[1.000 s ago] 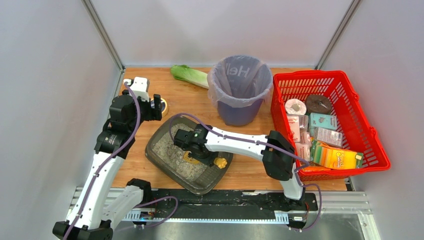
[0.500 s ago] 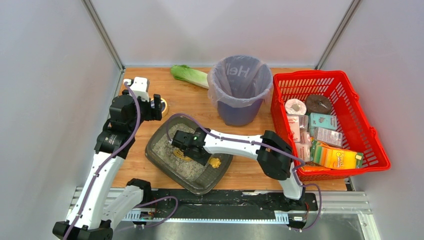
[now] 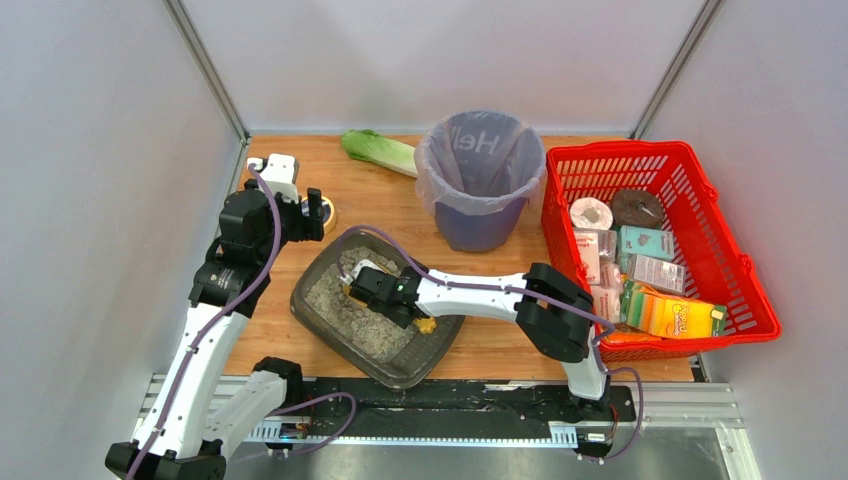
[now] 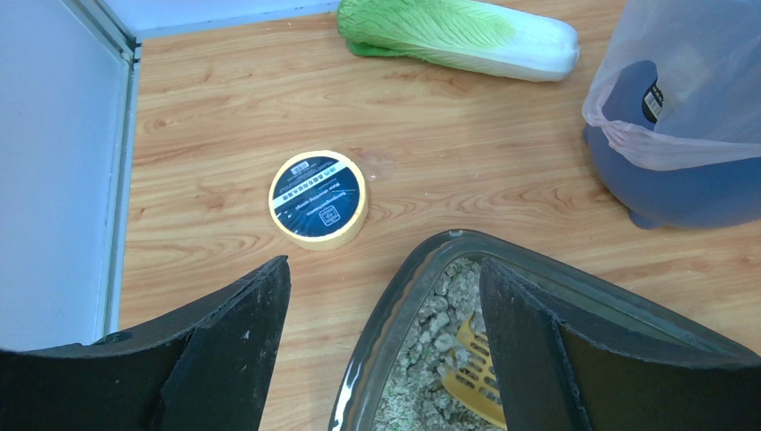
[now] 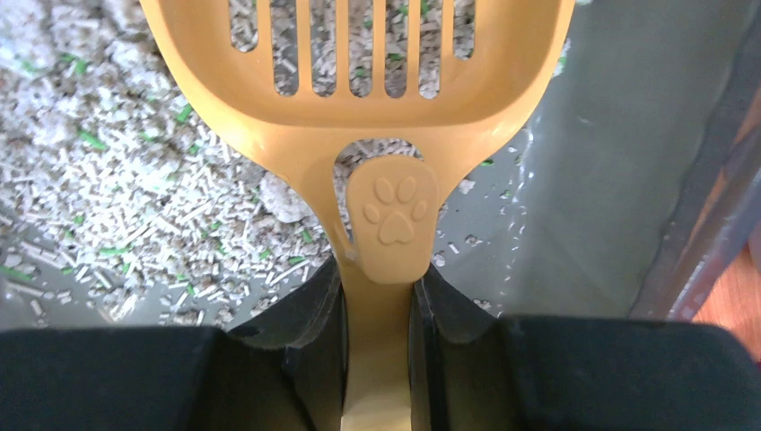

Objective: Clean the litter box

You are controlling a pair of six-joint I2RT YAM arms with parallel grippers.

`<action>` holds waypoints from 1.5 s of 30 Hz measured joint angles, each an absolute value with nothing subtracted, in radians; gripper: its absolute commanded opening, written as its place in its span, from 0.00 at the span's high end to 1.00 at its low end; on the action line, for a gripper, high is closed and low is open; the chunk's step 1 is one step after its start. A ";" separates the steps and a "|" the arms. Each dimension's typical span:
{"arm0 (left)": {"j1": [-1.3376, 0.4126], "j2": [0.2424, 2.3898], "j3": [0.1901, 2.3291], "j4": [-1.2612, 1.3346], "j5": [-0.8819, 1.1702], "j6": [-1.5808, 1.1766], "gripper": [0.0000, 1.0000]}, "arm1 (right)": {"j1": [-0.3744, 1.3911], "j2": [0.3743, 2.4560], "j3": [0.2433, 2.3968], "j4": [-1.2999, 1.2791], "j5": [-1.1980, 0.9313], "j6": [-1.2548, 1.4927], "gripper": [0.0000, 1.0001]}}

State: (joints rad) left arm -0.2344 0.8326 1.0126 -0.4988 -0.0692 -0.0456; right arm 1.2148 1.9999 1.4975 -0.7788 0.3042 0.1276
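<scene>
glossy translucent plastic litter box (image 5: 583, 162), rough granular litter (image 5: 108, 180), smooth yellow plastic scoop (image 5: 359, 121), wood-grain table (image 4: 224, 99)

dark grey litter box (image 3: 415, 362), yellow scoop (image 5: 359, 117)

The right gripper (image 3: 364, 290) has slid left over the litter box (image 3: 395, 372), and a little toward the far side. The yellow scoop (image 5: 377, 126) it holds went along with it. A second ago the scoop's head lay on the litter (image 3: 335, 300) by the middle of the box, on the near side of the gripper. Now it sits farther left and is mostly hidden under the gripper. The end of the handle has moved left too. The gripper has turned and now points mostly down. The right arm (image 3: 470, 293) lies a bit flatter and reaches farther left.
</scene>
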 measured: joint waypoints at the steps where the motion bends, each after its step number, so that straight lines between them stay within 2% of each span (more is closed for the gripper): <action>1: -0.234 0.833 1.013 -0.498 -0.069 -0.046 0.15 | 1.214 1.995 1.487 -0.760 0.318 0.132 1.00; 12: -0.234 0.844 1.013 -0.498 -0.068 -0.046 0.15 | 1.215 1.924 1.341 -0.542 0.366 0.134 1.00; 34: -0.234 0.847 1.013 -0.498 -0.054 -0.046 0.15 | 1.292 1.818 1.267 -0.542 0.392 0.132 1.00; 45: -0.234 0.797 0.999 -0.483 -0.117 -0.050 0.15 | 1.368 1.533 1.042 -0.453 0.481 0.134 1.00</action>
